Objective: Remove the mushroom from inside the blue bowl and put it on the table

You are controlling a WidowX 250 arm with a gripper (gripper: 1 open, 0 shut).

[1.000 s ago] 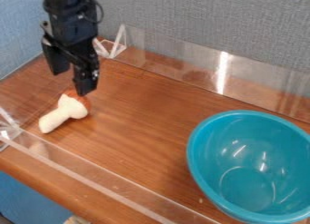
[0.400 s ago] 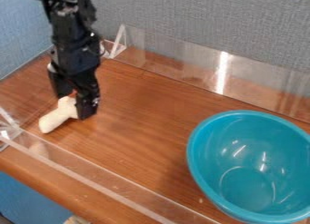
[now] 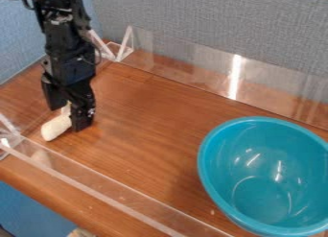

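Observation:
The mushroom (image 3: 53, 129) lies on its side on the table (image 3: 148, 135) at the far left, outside the blue bowl (image 3: 269, 176). Only its cream stem shows; the cap end is hidden behind the gripper. My gripper (image 3: 71, 118) points straight down, low over that cap end, and its black fingers (image 3: 83, 114) stand open. I cannot tell whether they touch the mushroom. The bowl sits at the front right, well away from the gripper, and nothing shows inside it.
Low clear acrylic walls (image 3: 212, 68) edge the tabletop at the back, left and front. A grey-blue wall (image 3: 231, 20) rises behind. Bare wood lies between the mushroom and the bowl.
The gripper has come down and to the left, from above the mushroom's cap end to low over it. It has stayed open. Mushroom and bowl have not moved.

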